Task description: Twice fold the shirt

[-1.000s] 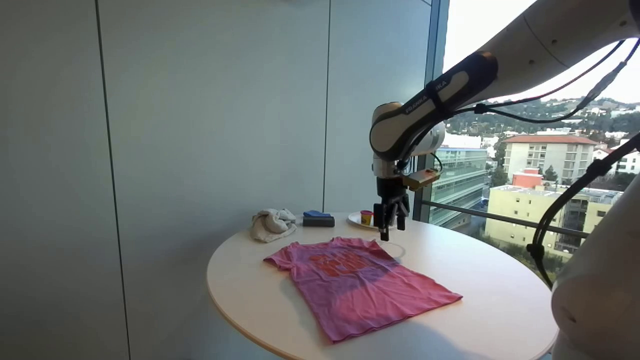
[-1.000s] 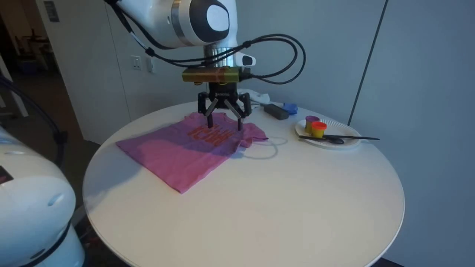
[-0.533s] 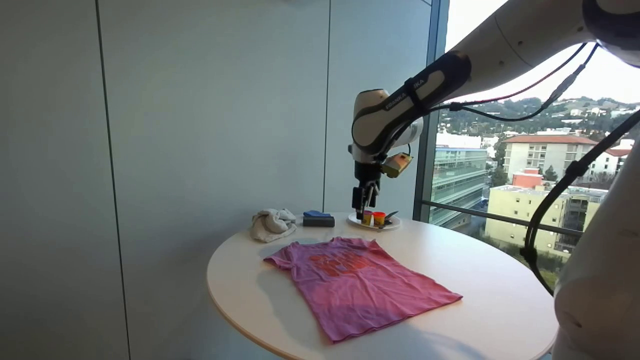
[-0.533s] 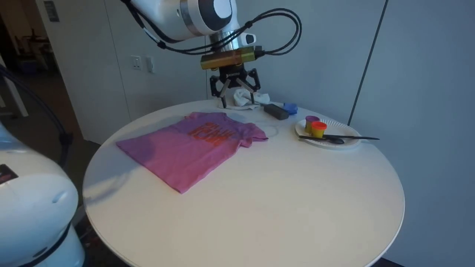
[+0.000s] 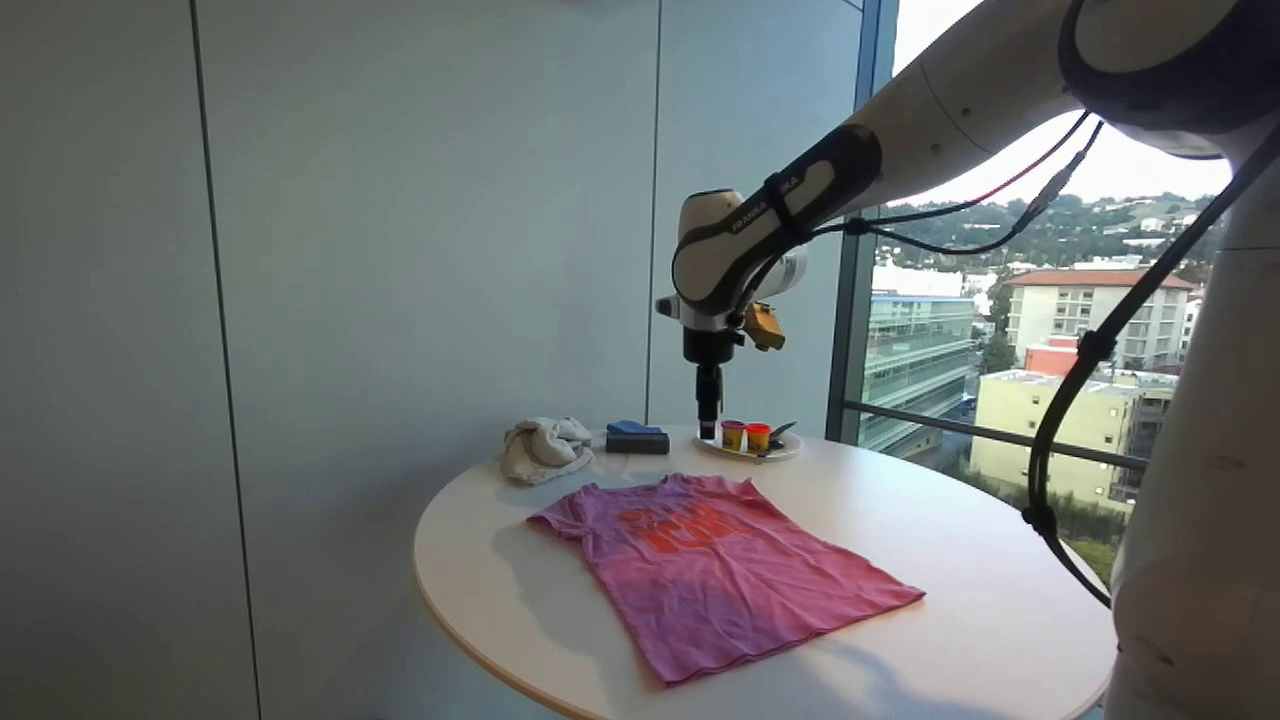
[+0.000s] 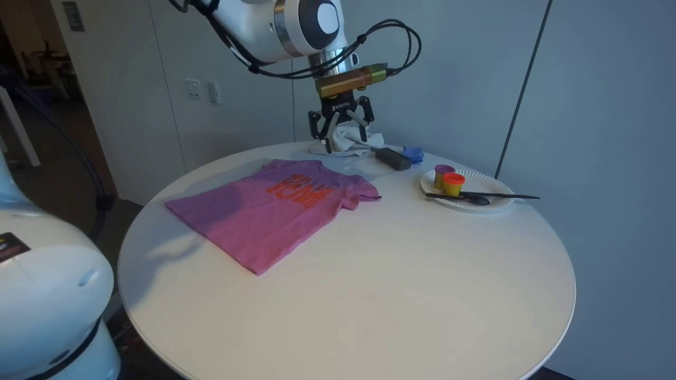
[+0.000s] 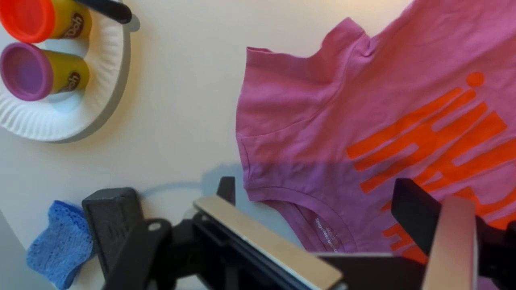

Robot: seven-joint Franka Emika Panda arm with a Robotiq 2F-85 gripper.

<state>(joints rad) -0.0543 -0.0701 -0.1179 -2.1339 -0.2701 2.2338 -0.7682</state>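
Both exterior views look slantwise down across the worktop (image 6: 412, 295); the wrist view, nearer and steeper, shares the T-shirt (image 7: 346, 121).

In an exterior view, shirt (image 6: 269, 211) on table (image 6: 401, 295), left of plate (image 6: 488, 183) with tubs (image 6: 452, 184) on it

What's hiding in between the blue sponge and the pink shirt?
A dark block and then a bit of pale table lie between the blue sponge and the pink shirt, as the wrist view shows.

Matt cloth shirt (image 6: 266, 214), smooth tabletop (image 6: 401, 285), ridged paper plate (image 6: 487, 184).
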